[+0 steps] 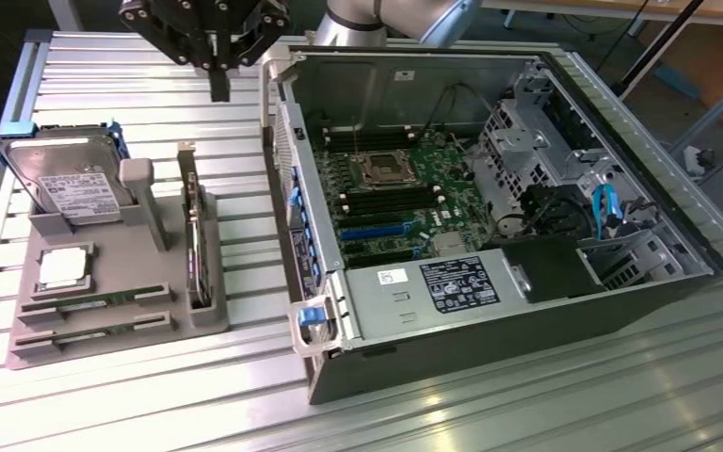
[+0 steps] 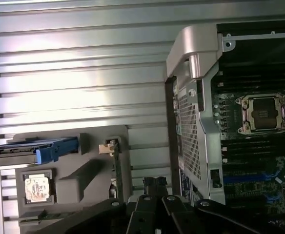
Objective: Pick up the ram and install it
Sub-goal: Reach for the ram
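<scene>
No legible text: hard drive label (image 1: 75,195), power supply label (image 1: 462,282) both too small to read.

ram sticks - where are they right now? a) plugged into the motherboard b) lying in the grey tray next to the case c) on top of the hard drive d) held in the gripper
b: both ram sticks lie flat in slots at the near end of the tray, while the gripper hangs shut above the table with nothing in it.

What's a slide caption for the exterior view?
Shut, empty tool hovers between parts tray and open PC case; both ram sticks lie in the tray.
</scene>
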### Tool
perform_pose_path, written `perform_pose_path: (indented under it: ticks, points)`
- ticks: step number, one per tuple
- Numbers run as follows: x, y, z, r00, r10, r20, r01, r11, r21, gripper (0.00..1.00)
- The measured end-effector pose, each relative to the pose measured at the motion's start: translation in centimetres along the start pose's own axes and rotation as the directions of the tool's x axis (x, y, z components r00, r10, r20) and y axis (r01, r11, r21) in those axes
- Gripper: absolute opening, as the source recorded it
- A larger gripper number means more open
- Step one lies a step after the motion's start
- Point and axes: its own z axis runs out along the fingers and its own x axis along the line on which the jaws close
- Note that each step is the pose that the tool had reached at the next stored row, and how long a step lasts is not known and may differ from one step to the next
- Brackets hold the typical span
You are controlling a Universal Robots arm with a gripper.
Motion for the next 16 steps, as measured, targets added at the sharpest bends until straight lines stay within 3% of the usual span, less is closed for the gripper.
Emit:
perform_pose_path:
  ticks: [4,13,14,16]
  points:
    - [2.1,-0.16,-0.07,1.0,0.0,0.0,0.0,1.0,0.0001,0.11]
    - [8.8,-0.66,-0.26,1.0,0.0,0.0001,0.0,1.0,-0.0001,0.11]
    - [10.2,-0.77,-0.31,1.0,0.0,-0.0001,0.0,1.0,0.0001,0.11]
    - [10.8,-0.81,-0.32,1.0,0.0,0.0,0.0,1.0,0.0,0.11]
